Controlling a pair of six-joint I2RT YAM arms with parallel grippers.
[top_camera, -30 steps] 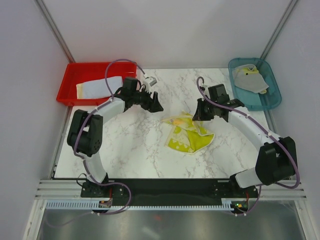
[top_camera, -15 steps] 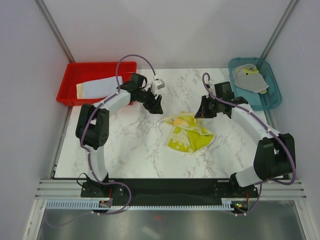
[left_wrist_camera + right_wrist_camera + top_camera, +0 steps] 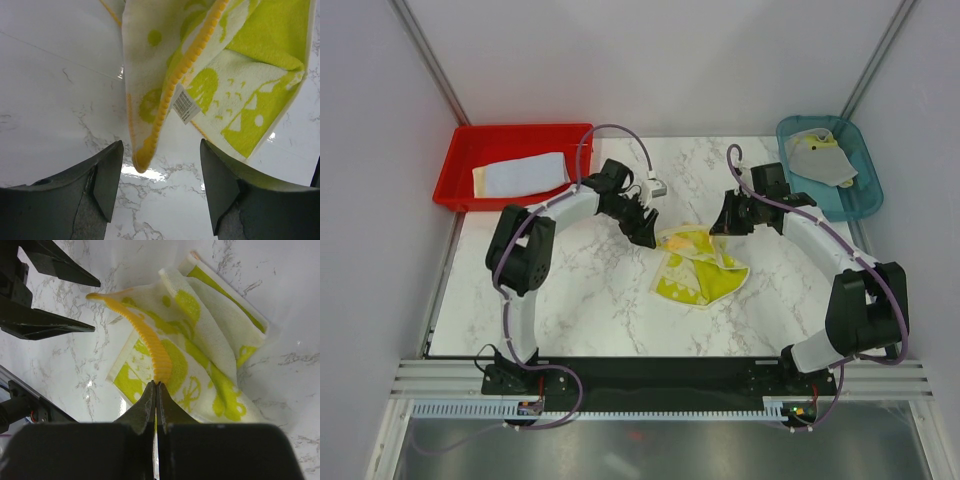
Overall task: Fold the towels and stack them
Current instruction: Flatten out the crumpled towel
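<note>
A yellow towel with green crocodile print [image 3: 700, 268] lies crumpled on the marble table [image 3: 580, 300] at the middle. My right gripper [image 3: 720, 228] is shut on its orange-trimmed edge [image 3: 155, 357] and holds that edge raised. My left gripper [image 3: 648, 236] is open, its jaws on either side of the free end of that trim [image 3: 145, 155], not touching it. A white label [image 3: 184, 105] hangs from the towel. A folded lavender and cream towel [image 3: 520, 175] lies in the red tray [image 3: 460, 150]. A grey towel with a yellow patch [image 3: 820, 158] lies in the teal tray [image 3: 865, 200].
The red tray stands at the far left corner, the teal tray at the far right corner. White walls with metal posts close in the back and sides. Purple cables loop above both arms.
My left gripper has swung right and nearer, from beside the red tray to the towel's raised trim end. My right gripper stays shut on the trim and has barely moved.
</note>
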